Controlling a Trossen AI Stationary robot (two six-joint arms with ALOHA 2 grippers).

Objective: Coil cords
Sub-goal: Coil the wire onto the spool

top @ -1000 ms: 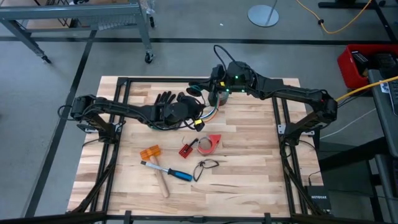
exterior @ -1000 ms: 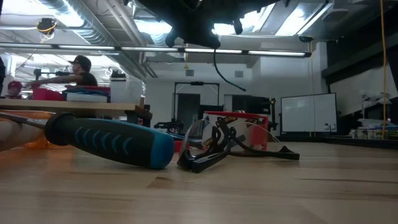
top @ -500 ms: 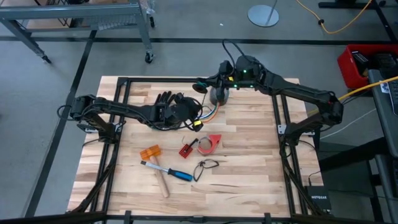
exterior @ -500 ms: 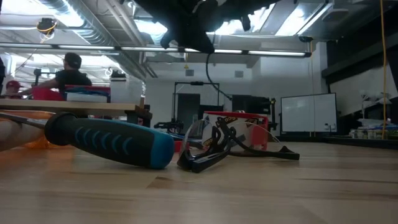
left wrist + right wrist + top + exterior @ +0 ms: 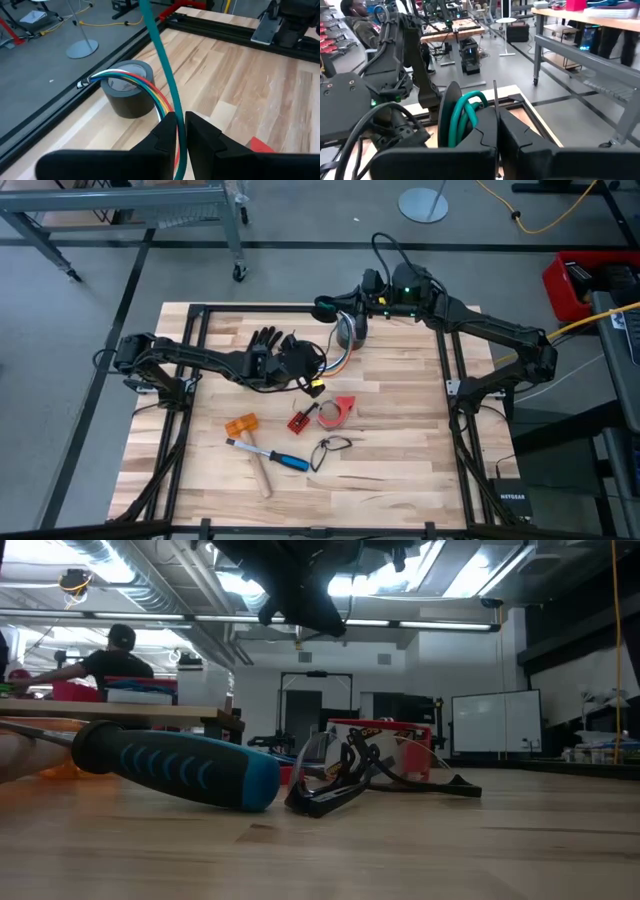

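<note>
The cords are a teal cord and thin multicoloured wires (image 5: 145, 87). The wires run from my left gripper (image 5: 179, 116) over a dark tape roll (image 5: 127, 92) and also show in the high view (image 5: 335, 360). My left gripper (image 5: 310, 368) is well above the table's middle, beside a black glove (image 5: 268, 348), and is shut on the cords. My right gripper (image 5: 338, 310) is raised near the far edge, shut on a teal coil (image 5: 465, 112). The coil also shows in the high view (image 5: 325, 308). My left gripper pinches the teal cord (image 5: 176, 107) between its two fingers, and the coloured wires come out beside one fingertip (image 5: 167, 120). The fingers lie across the cord. The teal cord rises taut from the fingers toward my right gripper. My right gripper holds several loops of the teal cord (image 5: 462, 125) beside its shut fingers. The finger's own body hides the exact place of contact. The coil is lifted clear of the table and stands upright next to the fingers.
A red tape dispenser (image 5: 338, 410), a small red piece (image 5: 298, 420), an orange piece (image 5: 241, 424), a blue-handled tool (image 5: 290, 461) and a pair of black-framed glasses lie on the near half. The table's right side is bare wood (image 5: 410, 430).
My right gripper has moved toward the table's far right and turned, carrying the teal coil with it. The teal cord between the two grippers has followed it.
</note>
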